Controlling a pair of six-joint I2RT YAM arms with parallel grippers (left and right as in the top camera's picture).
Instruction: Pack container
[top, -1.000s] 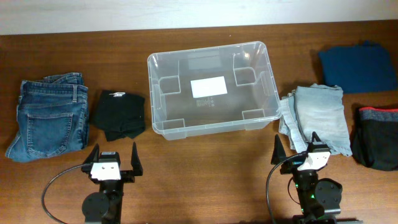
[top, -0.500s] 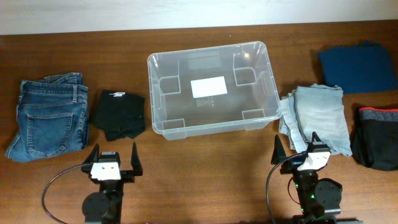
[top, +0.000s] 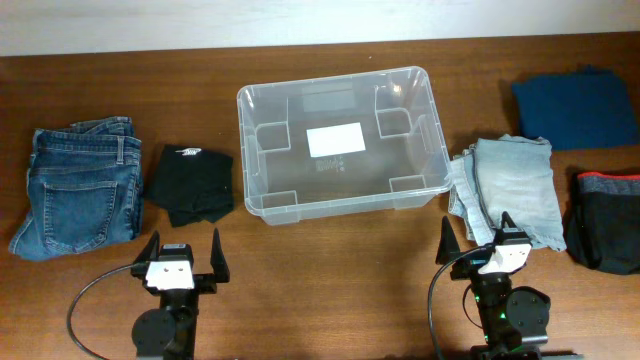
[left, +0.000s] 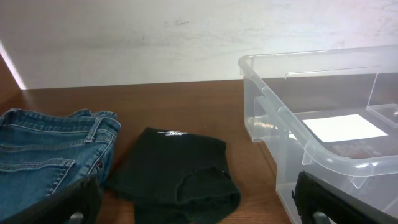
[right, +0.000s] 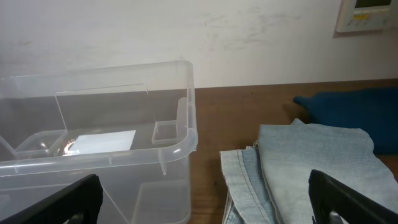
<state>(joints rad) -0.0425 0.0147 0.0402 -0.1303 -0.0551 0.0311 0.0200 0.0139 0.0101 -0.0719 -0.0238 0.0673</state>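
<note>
Container (top: 345, 200) empty, long side crosswise between my arms; pale jeans (top: 515, 185) just beyond right gripper (top: 475, 232), black garment (top: 192, 185) beyond left gripper (top: 183, 240); both jaws spread, holding nothing.

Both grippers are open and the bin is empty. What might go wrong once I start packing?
1. The light denim stack beside the right gripper shows splayed layers at its left edge. A pinch there may lift only one layer and unfold the pile.
2. The container is empty clear plastic, probably light, so a garment snagging its rim might shove it sideways.
</note>
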